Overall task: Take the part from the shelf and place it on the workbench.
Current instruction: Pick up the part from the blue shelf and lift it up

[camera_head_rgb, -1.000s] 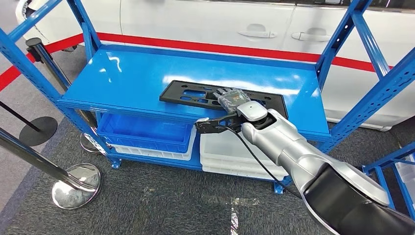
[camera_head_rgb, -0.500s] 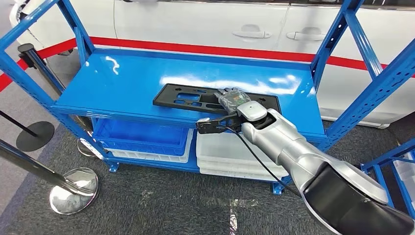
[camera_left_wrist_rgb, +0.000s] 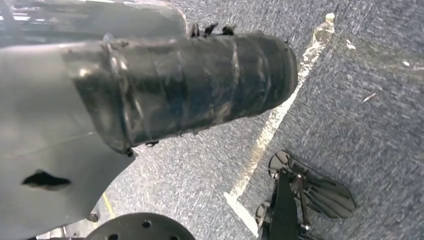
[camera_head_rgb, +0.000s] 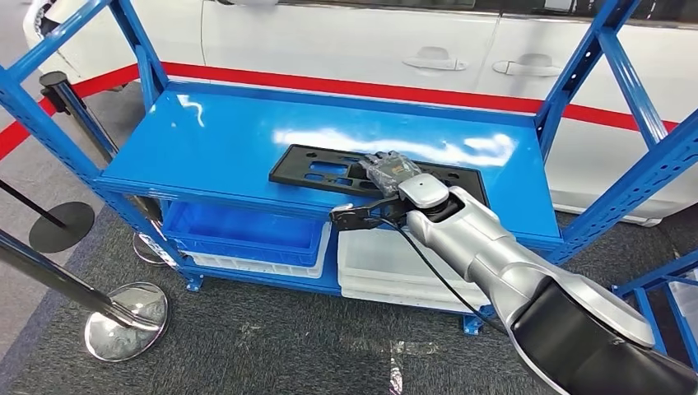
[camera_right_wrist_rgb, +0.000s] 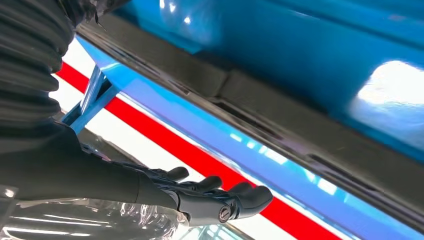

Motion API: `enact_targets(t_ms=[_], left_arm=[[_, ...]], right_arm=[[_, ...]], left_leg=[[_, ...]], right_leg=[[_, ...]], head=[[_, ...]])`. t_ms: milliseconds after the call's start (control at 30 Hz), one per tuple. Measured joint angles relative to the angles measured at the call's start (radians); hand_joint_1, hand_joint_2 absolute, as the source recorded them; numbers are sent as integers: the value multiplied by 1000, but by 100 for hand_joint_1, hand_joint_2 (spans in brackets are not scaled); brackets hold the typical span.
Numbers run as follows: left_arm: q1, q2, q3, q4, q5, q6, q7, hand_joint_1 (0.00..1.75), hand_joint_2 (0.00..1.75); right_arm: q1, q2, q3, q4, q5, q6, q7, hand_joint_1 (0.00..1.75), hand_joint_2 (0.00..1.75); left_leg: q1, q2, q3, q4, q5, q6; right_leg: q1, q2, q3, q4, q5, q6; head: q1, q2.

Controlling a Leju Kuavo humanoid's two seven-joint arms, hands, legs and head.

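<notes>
Head view shows the right hand (camera_head_rgb: 393, 171) resting flat, fingers spread, on the black part (camera_head_rgb: 329, 170) lying on the blue shelf (camera_head_rgb: 214, 132); grasping seems underway, so next it needs a firm grip before lifting.

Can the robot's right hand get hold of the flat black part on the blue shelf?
Probably yes. The right hand is already over the near edge of the black part, which lies flat on the blue shelf with nothing in the way. Whether the fingers grip it can't be told.

White car (camera_head_rgb: 346, 37) behind red barrier belt; stanchion base (camera_head_rgb: 126, 321) near.
</notes>
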Motion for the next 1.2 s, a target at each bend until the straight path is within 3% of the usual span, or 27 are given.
enact_targets(t_ms=[100, 167, 267, 300, 333, 367, 433, 500, 567, 667, 700, 767, 800, 833, 867, 900, 1000, 1067, 1167, 1200], left_arm=[[0, 0, -1, 0, -1, 1, 3, 0, 0], [0, 0, -2, 0, -2, 1, 3, 0, 0], [-1, 1, -7, 0, -2, 0, 0, 0, 0], [0, 1, -8, 0, -2, 0, 0, 0, 0], [1, 1, -10, 0, -2, 0, 0, 0, 0], [2, 1, -10, 0, -1, 0, 0, 0, 0], [2, 1, -12, 0, 0, 0, 0, 0, 0], [0, 1, -14, 0, 0, 0, 0, 0, 0], [-1, 1, -16, 0, 2, 1, 0, 0, 0], [0, 1, -17, 0, 7, 2, -3, 0, 0], [0, 1, -17, 0, 10, 3, -4, 0, 0], [0, 1, -17, 0, 17, 3, -4, 0, 0], [0, 1, -17, 0, 19, 3, -4, 0, 0], [0, 1, -17, 0, 20, 3, -3, 0, 0], [0, 1, -17, 0, 20, 3, -3, 0, 0], [0, 1, -17, 0, 19, 3, -3, 0, 0], [0, 3, -17, 0, 15, 5, -3, 0, 0], [0, 7, -17, 1, 14, 5, -6, 0, 0], [0, 8, -18, 1, 13, 3, -16, 0, 0], [0, 8, -18, 1, 13, 3, -19, 0, 0]], right_arm=[[1, -1, 5, 0, 10, -3, 2, 0, 175], [0, -2, 7, 0, 14, -6, 5, 0, 175], [0, -3, 9, 0, 17, -7, 9, 0, 175], [1, -3, 9, 1, 17, -7, 9, 0, 175], [3, -3, 10, 1, 17, -7, 10, 0, 175], [4, -3, 11, 1, 19, -7, 12, 0, 175], [4, -4, 12, 1, 23, -7, 15, 0, 175], [3, -6, 12, 2, 30, -7, 18, 0, 175], [3, -8, 13, 2, 38, -5, 20, 0, 175], [3, -14, 14, 4, 52, 0, 27, 0, 175], [3, -17, 14, 4, 56, 4, 30, 0, 175], [6, -24, 15, 6, 62, 14, 37, 0, 175], [9, -27, 15, 7, 63, 19, 41, 11, 175], [14, -29, 16, 8, 63, 24, 44, 21, 175], [18, -31, 16, 9, 63, 28, 48, 31, 175], [20, -33, 17, 10, 63, 31, 53, 40, 175], [19, -40, 19, 12, 59, 42, 67, 33, 175], [22, -42, 19, 13, 52, 49, 74, 33, 175], [25, -46, 19, 14, 42, 58, 80, 32, 175], [24, -47, 19, 14, 40, 60, 81, 58, 175]], left_leg=[[2, 0, -2, -1, -4, -15], [3, 3, -18, 35, -28, -26], [7, 5, -107, 211, -102, -41], [8, 5, -136, 258, -111, -44], [9, 5, -149, 273, -102, -45], [10, 5, -143, 247, -74, -46], [10, 5, -89, 119, -1, -42], [5, 4, -42, 22, 30, -33], [-1, 3, -32, 4, 25, -24], [5, 5, -25, -5, 27, -6], [8, 6, -22, -8, 28, 0], [8, 7, -19, -10, 26, 8], [8, 6, -18, -9, 25, 10], [8, 6, -18, -9, 24, 11], [8, 5, -17, -8, 23, 11], [8, 4, -16, -7, 22, 10], [1, 1, -14, 4, 10, 3], [-6, 0, -17, 11, 4, 3], [-4, 2, -14, 5, 6, 2], [-4, 2, -11, 3, 6, 2]], right_leg=[[1, 2, 9, -20, -3, -7], [-5, 2, 17, -29, -2, -14], [-7, 2, 26, -31, -6, -23], [-7, 2, 27, -31, -8, -24], [-7, 3, 29, -30, -11, -24], [-7, 4, 32, -28, -14, -23], [-7, 5, 38, -24, -22, -19], [-5, 5, 39, -21, -28, -12], [-3, 5, 37, -21, -29, -6], [-2, 4, 32, -4, -46, 7], [-2, 3, 17, 31, -67, 11], [-4, 2, -45, 156, -125, 17], [-6, 1, -80, 221, -146, 19], [-7, 1, -105, 264, -153, 20], [-8, 1, -115, 272, -143, 21], [-10, 0, -104, 239, -113, 19], [-13, 0, -16, 42, -21, 18], [-14, 1, 8, -8, -14, 22], [-12, 4, 9, -9, -13, 18], [-11, 5, 10, -9, -13, 16]], head=[[0, 0], [-2, 0], [-7, 0], [-7, 0], [-7, 0], [-7, 0], [-6, 0], [-6, 0], [-5, 0], [-4, 0], [-4, 0], [-2, 0], [-2, 0], [-2, 0], [-2, 0], [-2, 0], [-2, 0], [-4, 0], [-6, 0], [-6, 0]])
